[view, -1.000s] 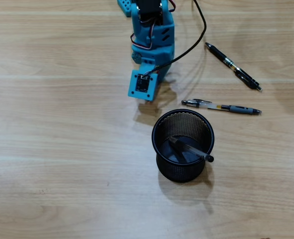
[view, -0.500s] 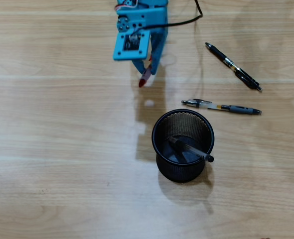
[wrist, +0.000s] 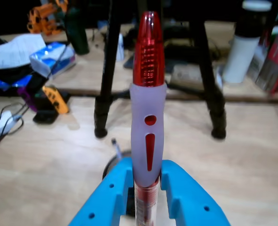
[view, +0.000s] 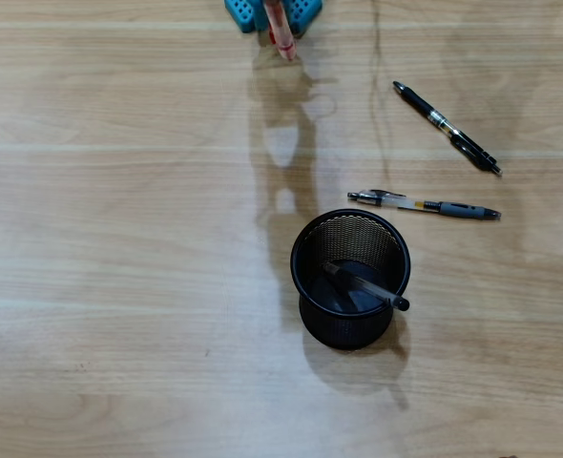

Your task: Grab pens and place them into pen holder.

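Note:
My blue gripper is shut on the red translucent pen, which sticks up between the two blue fingers in the wrist view. Seen from overhead, only the gripper tip and the red pen end show at the top edge, well above the table. The black wire-mesh pen holder stands at centre right, with a clear pen with a black cap leaning inside. A black pen and a grey-and-white pen lie on the table to the holder's upper right.
The wooden tabletop stretches left of the holder. In the wrist view a black tripod stands on the table beyond the gripper, with a white bottle and clutter farther back.
The arm has lifted and pulled back toward the top edge of the overhead view, carrying the red pen; most of the arm has left that view. Holder and other pens have not moved.

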Available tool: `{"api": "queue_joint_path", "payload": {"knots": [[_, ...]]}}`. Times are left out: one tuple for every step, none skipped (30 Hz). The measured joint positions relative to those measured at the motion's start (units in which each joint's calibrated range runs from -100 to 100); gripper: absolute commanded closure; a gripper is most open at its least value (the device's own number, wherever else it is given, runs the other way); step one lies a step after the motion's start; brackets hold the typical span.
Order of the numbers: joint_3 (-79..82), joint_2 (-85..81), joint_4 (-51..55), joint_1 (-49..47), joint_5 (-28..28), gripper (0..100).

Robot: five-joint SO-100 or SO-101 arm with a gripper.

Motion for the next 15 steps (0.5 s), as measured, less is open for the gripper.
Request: {"api": "queue_joint_path", "payload": {"knots": [[0.00,0.34,-2.93,0.00,0.42,98],[0.09,0.85,-6.91,-0.29,0.57,98],[0.53,1.44,-10.96,-0.76,0.68,98],[1.33,2.12,-14.76,-1.14,0.73,98],[2.22,2.97,-18.47,-1.91,0.73,98],[3.11,4.16,-21.92,-2.38,0.73,98],[4.08,5.44,-25.12,-2.76,0.73,98],[5.32,7.90,-30.47,-3.05,0.94,98],[5.68,8.50,-32.11,-3.14,1.09,98],[6.21,9.52,-33.92,-3.05,1.40,98],[6.39,11.13,-36.69,-3.05,1.56,98],[6.39,12.83,-38.84,-3.24,1.66,98],[6.57,14.53,-40.05,-3.53,1.66,98],[6.65,16.23,-40.66,-3.53,1.72,98],[6.74,17.59,-41.00,-3.53,1.77,98]]}}
